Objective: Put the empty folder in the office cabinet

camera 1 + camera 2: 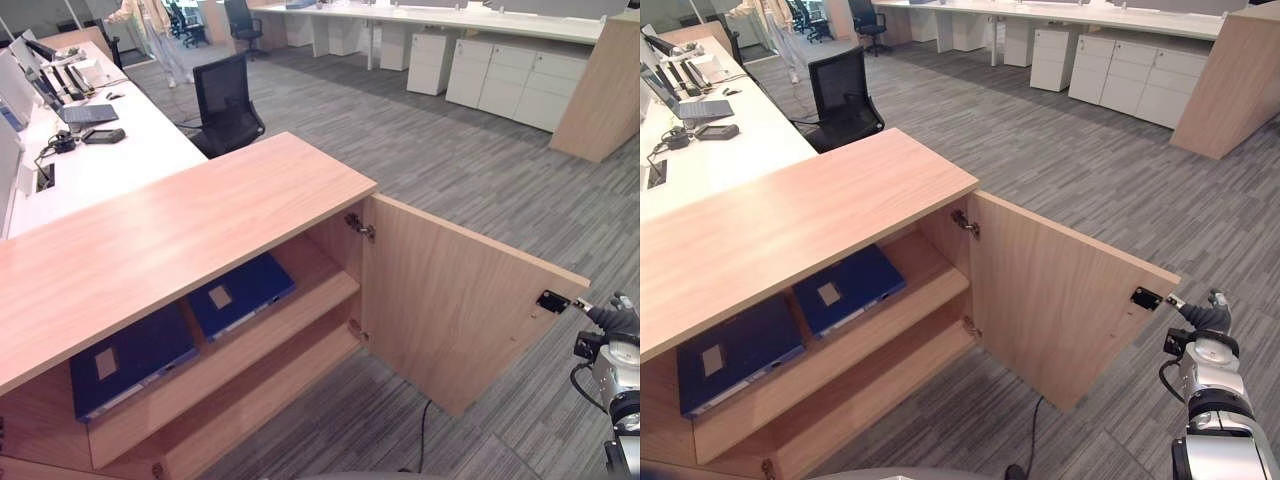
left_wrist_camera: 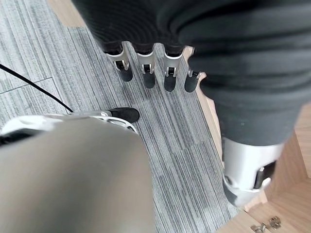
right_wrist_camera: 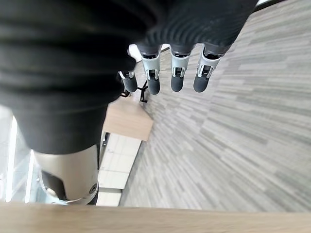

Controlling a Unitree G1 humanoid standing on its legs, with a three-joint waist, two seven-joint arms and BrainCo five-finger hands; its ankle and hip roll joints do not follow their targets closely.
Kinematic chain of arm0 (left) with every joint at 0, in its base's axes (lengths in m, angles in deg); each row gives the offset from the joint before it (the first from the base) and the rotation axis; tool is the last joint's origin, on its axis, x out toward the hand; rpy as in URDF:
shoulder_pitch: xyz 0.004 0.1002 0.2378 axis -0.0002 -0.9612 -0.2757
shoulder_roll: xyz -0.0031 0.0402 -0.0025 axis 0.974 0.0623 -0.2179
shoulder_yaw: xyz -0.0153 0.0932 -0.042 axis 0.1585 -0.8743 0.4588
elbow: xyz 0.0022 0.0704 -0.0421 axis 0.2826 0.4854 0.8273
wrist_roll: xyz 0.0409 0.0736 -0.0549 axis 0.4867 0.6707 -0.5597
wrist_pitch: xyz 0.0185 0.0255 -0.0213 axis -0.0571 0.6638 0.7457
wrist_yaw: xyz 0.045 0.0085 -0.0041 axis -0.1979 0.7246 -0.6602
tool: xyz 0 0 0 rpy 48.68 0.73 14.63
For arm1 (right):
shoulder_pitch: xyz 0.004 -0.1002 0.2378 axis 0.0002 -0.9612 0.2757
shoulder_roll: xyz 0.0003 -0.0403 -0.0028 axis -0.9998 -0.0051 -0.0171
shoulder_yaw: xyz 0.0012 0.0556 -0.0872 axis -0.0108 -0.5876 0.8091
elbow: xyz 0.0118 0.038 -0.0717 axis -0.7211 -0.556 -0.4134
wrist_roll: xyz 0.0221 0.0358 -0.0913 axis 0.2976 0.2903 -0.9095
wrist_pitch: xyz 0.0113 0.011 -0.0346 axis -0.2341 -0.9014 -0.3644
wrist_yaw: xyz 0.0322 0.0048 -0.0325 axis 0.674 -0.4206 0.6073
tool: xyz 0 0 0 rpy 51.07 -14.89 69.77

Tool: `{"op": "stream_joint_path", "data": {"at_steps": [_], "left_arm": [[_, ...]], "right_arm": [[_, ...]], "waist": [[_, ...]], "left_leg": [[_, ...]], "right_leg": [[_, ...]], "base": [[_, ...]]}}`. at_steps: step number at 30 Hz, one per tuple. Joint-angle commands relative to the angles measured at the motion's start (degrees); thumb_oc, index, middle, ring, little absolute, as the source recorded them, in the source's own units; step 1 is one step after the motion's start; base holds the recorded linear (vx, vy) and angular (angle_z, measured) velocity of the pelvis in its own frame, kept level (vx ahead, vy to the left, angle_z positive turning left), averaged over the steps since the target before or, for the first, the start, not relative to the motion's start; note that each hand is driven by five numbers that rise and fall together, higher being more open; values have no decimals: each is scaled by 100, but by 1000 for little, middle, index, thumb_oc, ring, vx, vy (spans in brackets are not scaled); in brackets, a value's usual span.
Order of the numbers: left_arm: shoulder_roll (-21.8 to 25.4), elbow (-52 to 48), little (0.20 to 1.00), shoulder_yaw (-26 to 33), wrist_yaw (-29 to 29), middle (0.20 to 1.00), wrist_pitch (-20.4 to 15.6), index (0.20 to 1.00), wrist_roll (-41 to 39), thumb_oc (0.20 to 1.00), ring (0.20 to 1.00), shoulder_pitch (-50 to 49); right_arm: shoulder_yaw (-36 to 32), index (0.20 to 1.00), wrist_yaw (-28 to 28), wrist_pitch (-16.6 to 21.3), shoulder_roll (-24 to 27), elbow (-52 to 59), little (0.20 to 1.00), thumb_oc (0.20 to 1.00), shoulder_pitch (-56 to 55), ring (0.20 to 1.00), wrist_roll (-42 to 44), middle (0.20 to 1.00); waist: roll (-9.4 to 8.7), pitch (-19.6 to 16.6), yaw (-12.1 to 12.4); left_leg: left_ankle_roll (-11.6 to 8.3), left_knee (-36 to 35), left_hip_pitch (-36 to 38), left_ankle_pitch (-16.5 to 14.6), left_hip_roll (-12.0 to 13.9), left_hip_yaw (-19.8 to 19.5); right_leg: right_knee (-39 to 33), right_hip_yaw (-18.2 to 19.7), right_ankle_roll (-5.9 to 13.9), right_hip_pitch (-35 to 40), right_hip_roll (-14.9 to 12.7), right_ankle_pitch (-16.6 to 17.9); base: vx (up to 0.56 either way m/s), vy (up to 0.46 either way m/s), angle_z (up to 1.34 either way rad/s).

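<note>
Two blue folders lie flat on the upper shelf of the wooden office cabinet [image 1: 170, 240]: one [image 1: 240, 293] near the hinge side, the other [image 1: 130, 358] further left. The cabinet door [image 1: 450, 300] stands wide open. My right hand [image 1: 1203, 316] is just past the door's free edge, beside the black latch [image 1: 1145, 297]. In the right wrist view its fingers [image 3: 177, 80] are straight and hold nothing. My left hand [image 2: 148, 77] hangs over the carpet by the cabinet's base, fingers relaxed and empty.
A white desk [image 1: 110, 165] with a laptop [image 1: 88, 113] and cables runs behind the cabinet. A black office chair [image 1: 225, 100] stands by it. White drawer units [image 1: 520, 80] and a wooden panel [image 1: 600, 90] are at the far right. Grey carpet [image 1: 450, 170] lies between.
</note>
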Motion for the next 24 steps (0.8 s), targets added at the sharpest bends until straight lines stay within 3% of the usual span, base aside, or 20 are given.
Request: {"op": "stream_joint_path", "data": {"at_steps": [1,10,16,24], "left_arm": [[192,396,1000,150,-13,1000,-73,1000,173,1000,1000,109],[333,498,1000,364,-101,1000,-78,1000,241,1000,1000,146],[371,510,1000,388,-28,1000,-75,1000,299,1000,1000,106],[444,477,1000,363,78,1000,-39,1000,271,1000,1000,118]], "right_arm": [[180,1000,-82,410,-195,-72,1000,1000,422,1000,-24,1000],[393,1000,79,439,-248,655,1000,1000,238,1000,-170,1000],[939,1000,738,491,-301,1156,1000,1000,204,1000,89,1000],[2282,1000,1706,284,-522,1938,1000,1000,524,1000,474,1000]], "waist": [[-424,-32,-73],[-516,-5,-48],[-591,-2,1],[-630,-12,88]], "left_leg": [[-194,-39,49,-3,98,-415],[-239,77,14,27,154,-502],[-273,79,-10,85,204,-556],[-304,37,-51,146,195,-596]], "right_leg": [[40,-202,-113,293,267,-568],[40,-202,-188,368,331,-629],[40,-209,-240,374,388,-656],[40,-238,-276,373,403,-671]], "base": [[-11,-40,0],[-10,-56,0],[-16,-59,-4],[-7,-12,-2]]}}
